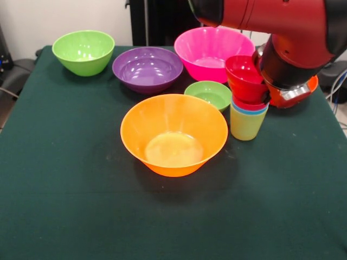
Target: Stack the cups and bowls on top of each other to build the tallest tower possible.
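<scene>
The tower stands right of centre. A yellow-green cup is lowest, and the rims of a blue cup and a red cup show nested in it. A small red bowl is held at the top, tilted toward the left. The red and black arm comes down from the upper right. Its end, with the gripper, holds the small red bowl's right side, and the arm's bulk hides how the gripper stands. A big orange bowl sits upright at the table's centre.
A lime green bowl, a purple bowl and a pink bowl line the far side. A small green bowl lies between the orange bowl and the pink one. A red-orange bowl peeks out behind the arm.
</scene>
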Robot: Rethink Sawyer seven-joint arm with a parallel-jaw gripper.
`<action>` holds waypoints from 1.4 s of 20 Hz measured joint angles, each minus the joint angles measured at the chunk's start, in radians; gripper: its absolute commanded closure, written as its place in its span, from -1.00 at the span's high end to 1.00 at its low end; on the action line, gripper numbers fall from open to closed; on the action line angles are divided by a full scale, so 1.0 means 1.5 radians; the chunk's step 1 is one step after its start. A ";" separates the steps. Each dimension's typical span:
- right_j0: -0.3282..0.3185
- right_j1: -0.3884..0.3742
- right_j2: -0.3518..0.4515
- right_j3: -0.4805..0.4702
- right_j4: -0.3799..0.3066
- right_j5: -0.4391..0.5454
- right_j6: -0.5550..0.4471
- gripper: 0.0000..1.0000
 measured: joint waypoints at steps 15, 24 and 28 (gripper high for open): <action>0.036 0.001 0.000 0.008 0.053 -0.018 0.000 -1.00; 0.035 0.001 0.000 0.008 0.058 -0.018 0.000 -1.00; 0.035 0.001 0.000 0.012 0.058 -0.018 0.000 -1.00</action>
